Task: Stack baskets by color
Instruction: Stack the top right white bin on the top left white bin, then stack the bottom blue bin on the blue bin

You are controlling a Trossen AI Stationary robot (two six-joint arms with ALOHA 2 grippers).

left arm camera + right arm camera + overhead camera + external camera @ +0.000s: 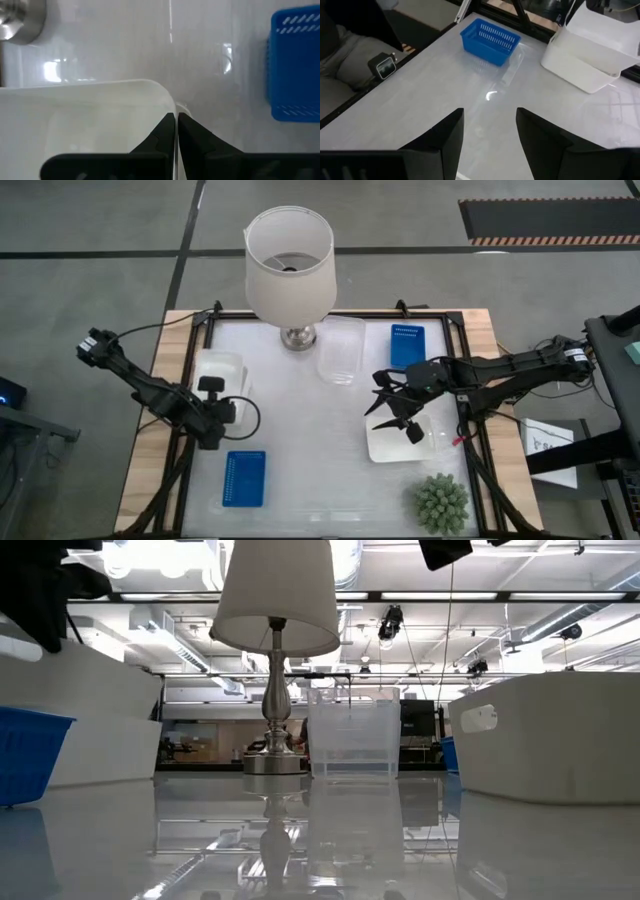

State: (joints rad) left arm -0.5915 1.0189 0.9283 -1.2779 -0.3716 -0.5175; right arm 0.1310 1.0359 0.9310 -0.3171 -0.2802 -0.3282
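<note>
Left end effector clamped on white basket wall, right end effector spread apart above another white basket.

Light: bright and even, from ceiling strips seen in the low view.
Glare: the glossy white table mirrored the lamp and threw pale hotspots.
Shadows: faint, soft-edged.
Focus: near baskets slightly soft in the low view.

Two blue baskets, three white baskets (one tilted), one clear basket, all apart except the two white ones at left.
</note>
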